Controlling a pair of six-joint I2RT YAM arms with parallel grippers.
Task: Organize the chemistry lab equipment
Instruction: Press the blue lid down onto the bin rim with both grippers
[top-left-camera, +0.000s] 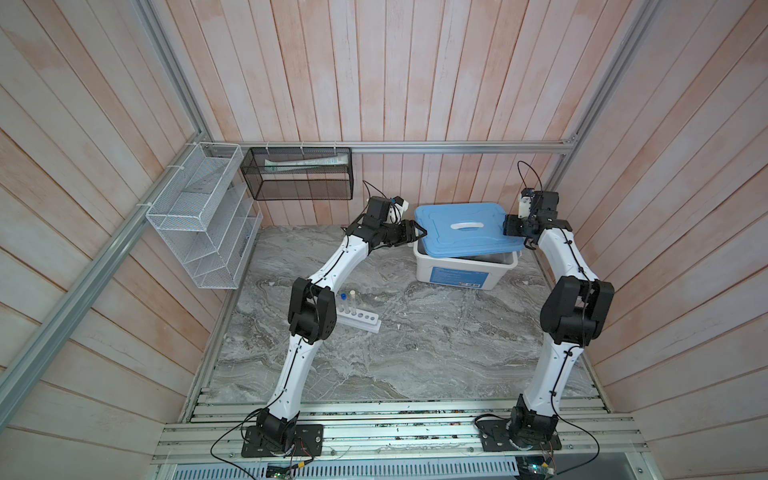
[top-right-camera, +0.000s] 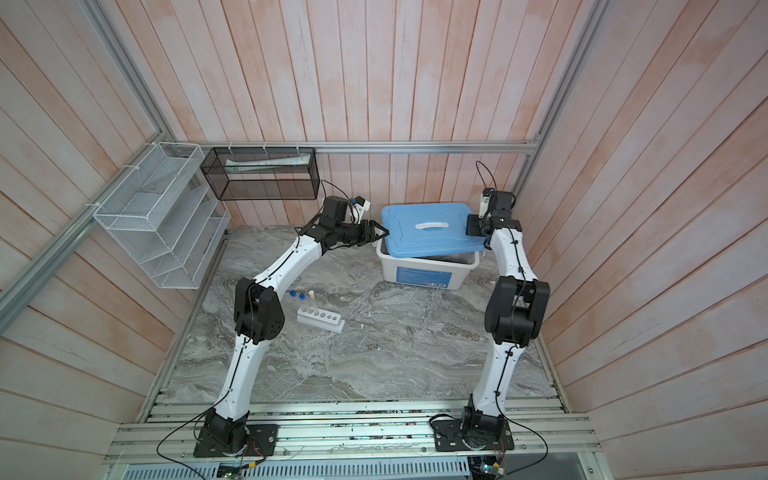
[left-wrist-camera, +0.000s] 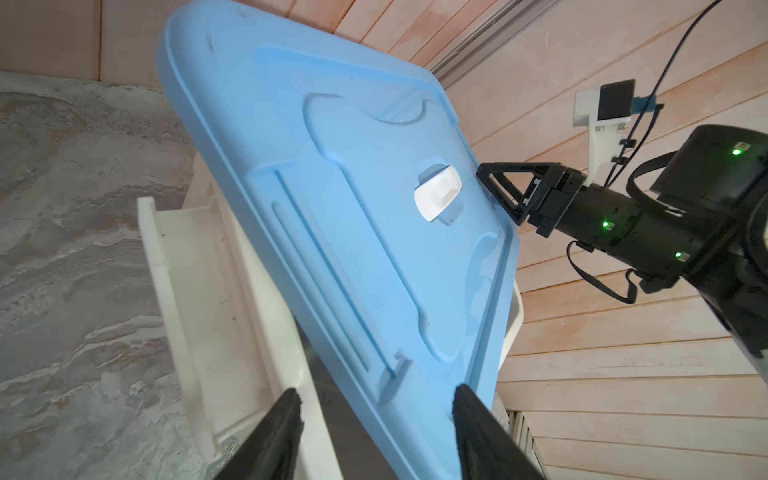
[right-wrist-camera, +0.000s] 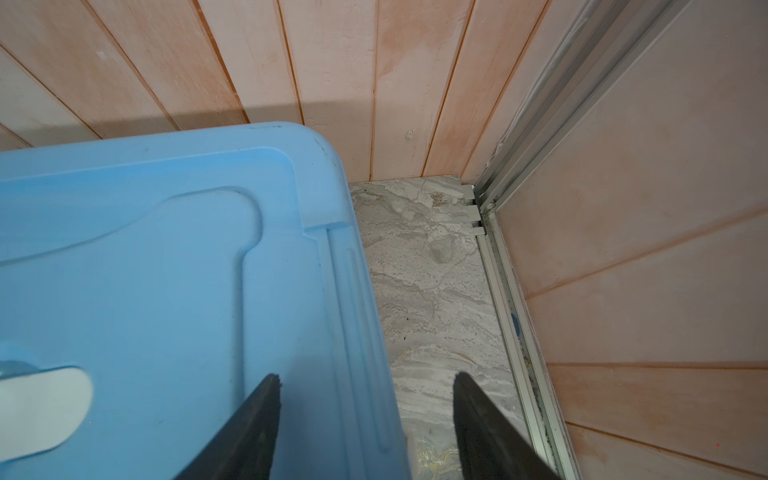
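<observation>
A white six-hole rack (top-left-camera: 362, 321) stands on the marble table at the left, partly behind my left arm. Thin clear test tubes stand in its far end: two blue-capped (top-right-camera: 292, 293) (top-right-camera: 302, 297) and one white-capped (top-right-camera: 311, 293). Both grippers are far from it, at the blue lid (top-left-camera: 465, 226). My left gripper (top-left-camera: 419, 233) (left-wrist-camera: 376, 395) is open astride the lid's left edge. One finger touches the edge and the other stands off by the bin's rim. My right gripper (top-left-camera: 509, 228) (right-wrist-camera: 365, 380) is open astride the lid's right edge.
The lid lies askew on a large white bin (top-left-camera: 457, 276) at the back, leaving a dark gap along the front rim. A white wire basket (top-left-camera: 199, 216) and a black mesh basket (top-left-camera: 297, 174) hang on the left and back walls. Plank walls close in all round.
</observation>
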